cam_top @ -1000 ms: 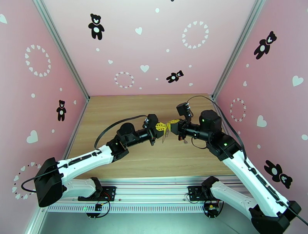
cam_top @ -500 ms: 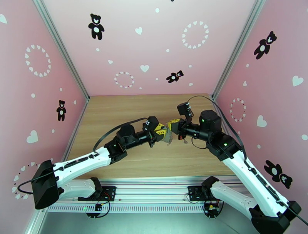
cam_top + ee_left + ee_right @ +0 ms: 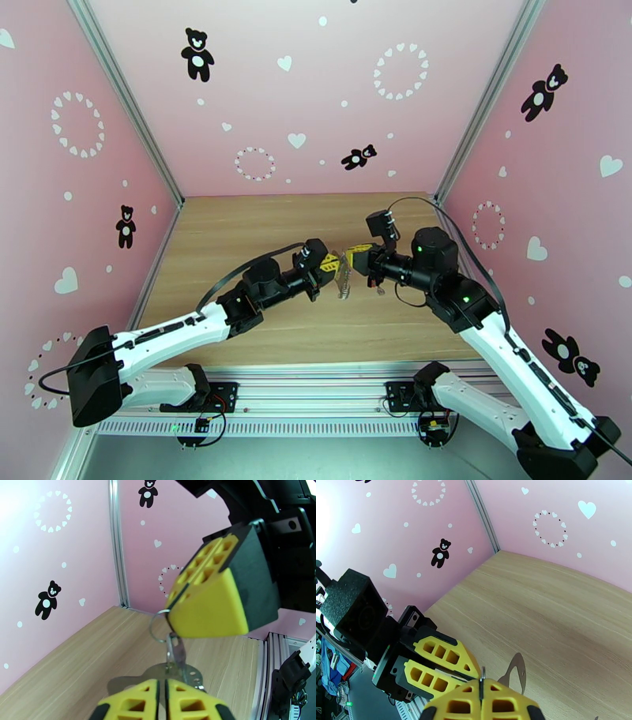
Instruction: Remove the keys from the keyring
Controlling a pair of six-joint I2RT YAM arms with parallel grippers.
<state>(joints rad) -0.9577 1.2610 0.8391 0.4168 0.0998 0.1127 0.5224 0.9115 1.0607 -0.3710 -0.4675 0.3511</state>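
Top external: left gripper [image 3: 330,265] and right gripper [image 3: 356,256] nearly tip to tip above the table [image 3: 237,229]. Left pinched shut on a flat metal tag [image 3: 185,674] — right clenched on the keyring [image 3: 157,627], just above. From that ring, keys [image 3: 176,651] dangling between both grippers — clear of the table.
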